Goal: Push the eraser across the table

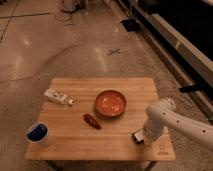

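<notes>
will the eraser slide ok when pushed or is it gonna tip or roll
Likely slides rather than rolls: the eraser looks like a flat block lying low on the table. The shut gripper sits at its right side, near the table's front right corner, so an off-centre push might swivel it.

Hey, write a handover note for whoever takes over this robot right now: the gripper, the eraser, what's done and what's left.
Gripper: shut, low over the near right corner of the light wooden slatted table.
Flat black-edged eraser: on that corner, just left of the gripper, seemingly touching it.
Done: gripper placed at the eraser.
Left: push the eraser across, probably leftward, passing in front of the round red bowl and the small dark red oblong.
</notes>
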